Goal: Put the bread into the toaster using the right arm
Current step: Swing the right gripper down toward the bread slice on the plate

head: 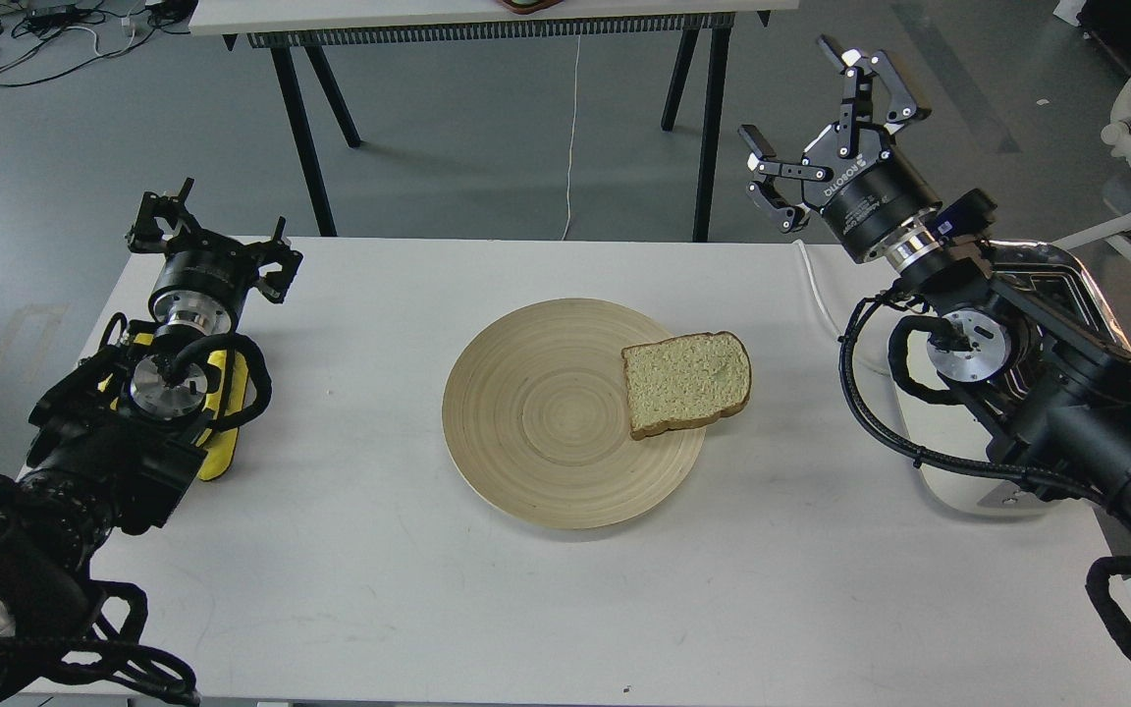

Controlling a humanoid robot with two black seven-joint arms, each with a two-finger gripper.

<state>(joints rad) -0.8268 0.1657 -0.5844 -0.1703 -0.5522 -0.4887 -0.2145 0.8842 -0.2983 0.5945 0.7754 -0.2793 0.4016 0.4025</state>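
One slice of speckled bread (pixel 687 382) with brown crust lies flat on the right edge of a round wooden plate (pixel 546 412), partly overhanging its rim. The toaster (pixel 1066 285) stands at the table's right edge, mostly hidden behind my right arm; only its chrome top and part of its cream side show. My right gripper (pixel 819 118) is open and empty, raised above the table's far right part, up and right of the bread. My left gripper (pixel 207 231) is open and empty at the table's far left.
The white table (pixel 487 589) carries the plate in the middle. A white cord (pixel 814 285) runs along the table beside the toaster. A yellow part (pixel 222 432) sits by my left arm. Another table's black legs (pixel 315 128) stand behind.
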